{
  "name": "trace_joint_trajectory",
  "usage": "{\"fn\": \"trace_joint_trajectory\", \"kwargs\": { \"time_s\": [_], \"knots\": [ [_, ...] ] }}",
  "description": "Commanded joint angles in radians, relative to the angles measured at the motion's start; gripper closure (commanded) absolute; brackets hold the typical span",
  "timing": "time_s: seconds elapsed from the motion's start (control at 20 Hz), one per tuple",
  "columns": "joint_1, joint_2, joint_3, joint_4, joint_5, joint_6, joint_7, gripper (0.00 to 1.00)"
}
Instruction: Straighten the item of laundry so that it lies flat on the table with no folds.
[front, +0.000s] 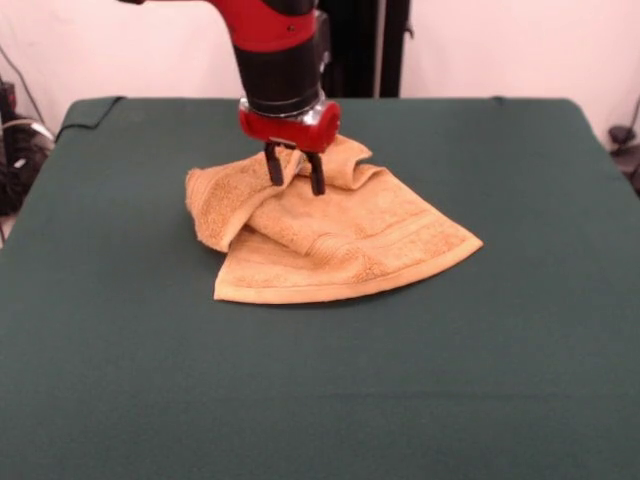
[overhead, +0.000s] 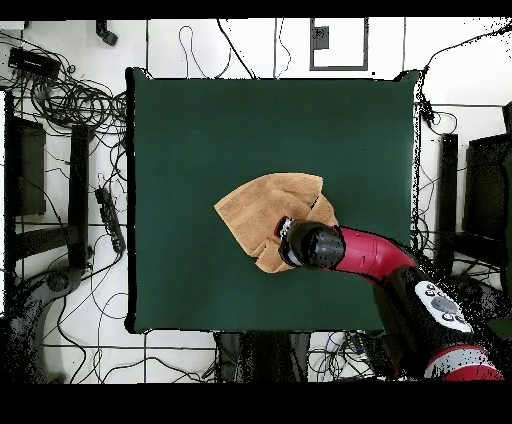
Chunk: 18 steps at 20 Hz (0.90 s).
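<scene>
The orange-tan towel (front: 330, 240) lies crumpled near the middle of the green table (front: 120, 350), its far and left parts folded over onto the rest. My gripper (front: 296, 187) points straight down over the towel's far fold. Its two black fingers (front: 273, 165) stand apart, open, with a ridge of cloth between them. In the overhead view the towel (overhead: 265, 210) shows as a rounded wedge, and the arm's wrist (overhead: 308, 246) covers its edge nearest the robot, hiding the fingers.
Green cloth (overhead: 200, 130) spreads wide on every side of the towel. Cables and stands (overhead: 70, 100) lie on the floor around the table, off its edges.
</scene>
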Motion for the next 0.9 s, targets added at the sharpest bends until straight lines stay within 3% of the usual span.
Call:
{"fn": "trace_joint_trajectory", "kwargs": {
  "time_s": [0.05, 0.9],
  "knots": [
    [0.053, 0.027, 0.033, -0.053, -0.020, -0.022, 0.036, 0.00],
    [-0.014, -0.110, 0.006, -0.005, -0.048, 0.154, -0.069, 0.00]
  ]
}}
